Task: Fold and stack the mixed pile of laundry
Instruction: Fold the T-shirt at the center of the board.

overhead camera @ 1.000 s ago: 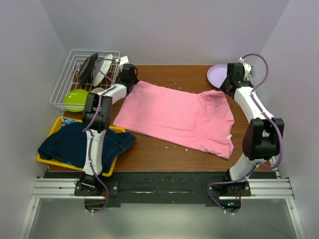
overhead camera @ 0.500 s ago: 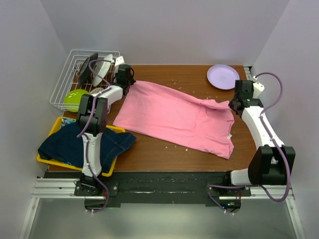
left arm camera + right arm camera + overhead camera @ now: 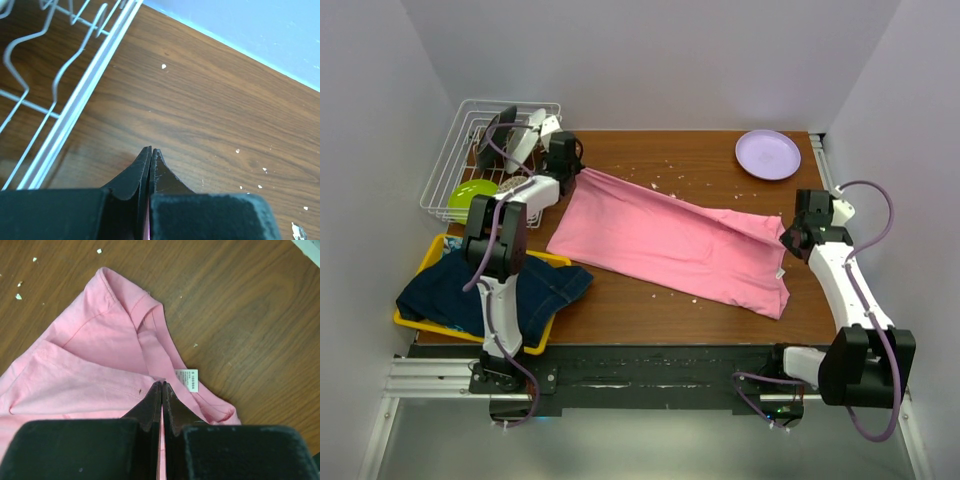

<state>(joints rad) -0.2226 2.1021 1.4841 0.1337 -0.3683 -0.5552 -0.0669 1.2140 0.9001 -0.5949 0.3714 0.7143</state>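
Fabric of the pink T-shirt [image 3: 670,240] is judged light, limp and not slippery. It sags between grip points, so take it at opposite edges. It lies across the centre of the table [image 3: 650,305].

The left gripper [image 3: 572,166] pinches the corner at 10 o'clock, fingers pressed together on cloth. The right gripper [image 3: 162,385] is clamped on the edge at 3 o'clock, near the collar.

Obstacles:
- wire rack [image 3: 450,170], just beside the left gripper
- purple plate [image 3: 768,153] at 1 o'clock

The denim jacket [image 3: 470,290], likely heavier and stiffer, lies in the yellow tray [image 3: 552,259] at 8 o'clock.
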